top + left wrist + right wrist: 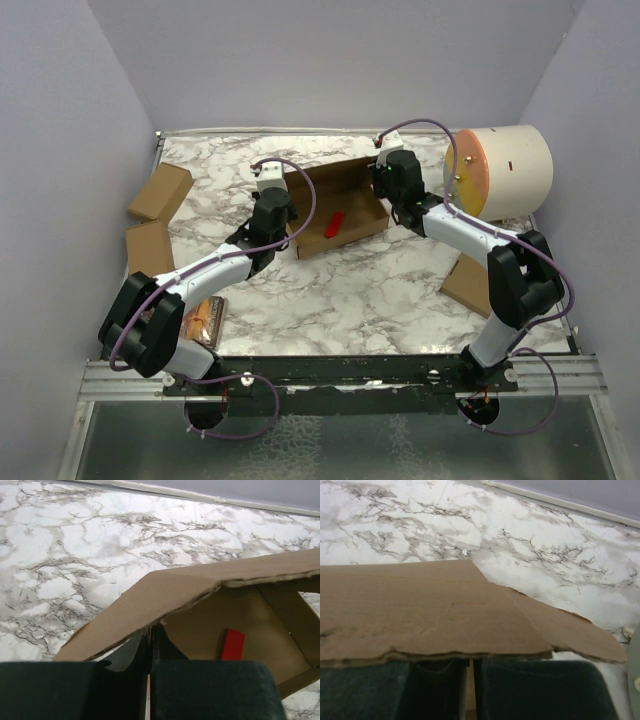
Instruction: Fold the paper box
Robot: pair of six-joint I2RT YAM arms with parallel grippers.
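Standing open near the back middle of the white marble worktop (330, 290), the paper box (335, 205) is a brown cardboard mailer with its walls raised and a small flat red piece (334, 224) lying on its floor. Both arms stretch to it from the near edge, one at each side. The left fingers (210, 690) are clenched on a thin edge of cardboard at the box's left side, where a flap bends over them at an angle. The right fingers (540, 690) are clenched on the box's right side; a sliver of cardboard shows in the narrow slot between them, and a flat panel spreads across above. A small brown box (160, 192) and a second small box (148, 248) lie at the worktop's left edge. A third small box (466, 284) lies at the right, partly behind the right arm. A cream cylinder (505, 172) with an orange end lies on its side at the back right corner.
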